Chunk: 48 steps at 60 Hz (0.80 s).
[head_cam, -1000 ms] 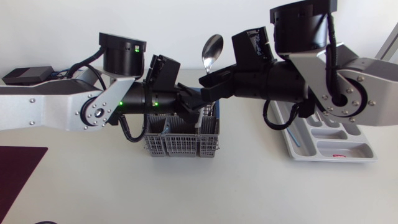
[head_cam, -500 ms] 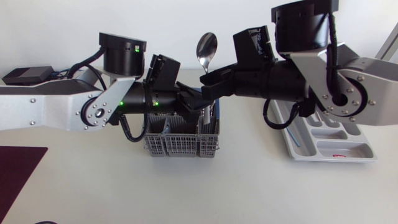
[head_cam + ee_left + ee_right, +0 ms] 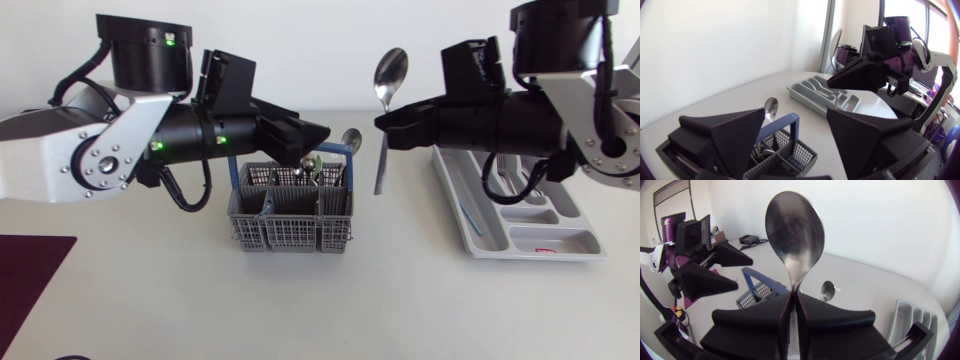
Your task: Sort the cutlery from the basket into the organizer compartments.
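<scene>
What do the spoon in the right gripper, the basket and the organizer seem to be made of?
Spoon: polished metal, probably steel; its bowl mirrors the room.
Basket: grey moulded plastic by its look, with matte mesh walls.
Organizer: light grey plastic, smooth and slightly glossy, with rounded moulded compartments.

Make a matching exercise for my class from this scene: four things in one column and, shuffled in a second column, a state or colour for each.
Things:
1. spoon
2. cutlery basket
3. organizer
4. left gripper

States:
A. fingers apart, nothing held
B. pale grey, divided into compartments
C. upright, clamped in the right gripper
D. grey mesh with a blue handle

Pairs: 1-C; 2-D; 3-B; 4-A
</scene>
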{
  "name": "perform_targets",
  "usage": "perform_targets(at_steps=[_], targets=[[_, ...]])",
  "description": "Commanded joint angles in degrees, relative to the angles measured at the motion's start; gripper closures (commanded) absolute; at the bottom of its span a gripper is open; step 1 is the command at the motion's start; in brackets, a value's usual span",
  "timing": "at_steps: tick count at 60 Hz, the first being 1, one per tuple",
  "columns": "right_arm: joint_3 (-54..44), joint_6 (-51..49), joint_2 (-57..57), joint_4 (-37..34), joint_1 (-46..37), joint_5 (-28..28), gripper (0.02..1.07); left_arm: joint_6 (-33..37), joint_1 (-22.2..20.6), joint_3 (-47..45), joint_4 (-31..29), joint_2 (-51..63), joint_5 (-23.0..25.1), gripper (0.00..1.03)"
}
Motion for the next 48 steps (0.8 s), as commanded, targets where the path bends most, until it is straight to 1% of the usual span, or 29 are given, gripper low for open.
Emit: perform_targets(at_steps=[1,12,20,27,36,48], targets=[[-1.33,-1.72,-1.64,-1.05,-5.04,-2.02,1.01,0.11,0.86,1.82,-0.69,-1.97,-0.87,0.11],[0.43,-6.02,0.29,-4.21,-19.1,-7.73,1.01,3.8,1.04,1.38,-3.06,-3.28,-4.48,0.11],[2.72,-9.8,4.77,-5.71,-26.66,-9.31,1.01,6.52,0.07,0.86,-4.56,-3.72,-7.46,0.11],[5.88,-12.7,10.49,-7.12,-31.67,-9.31,1.01,8.1,-0.46,0.24,-5.53,-3.99,-8.69,0.11],[13.18,-15.34,20.68,-9.22,-37.73,-8.43,1.01,11.18,-1.86,-0.9,-6.58,-4.78,-12.03,0.11],[23.2,-17.54,31.58,-13.0,-41.16,-4.92,1.01,14.08,-2.48,-1.87,-7.2,-5.22,-14.32,0.11]])
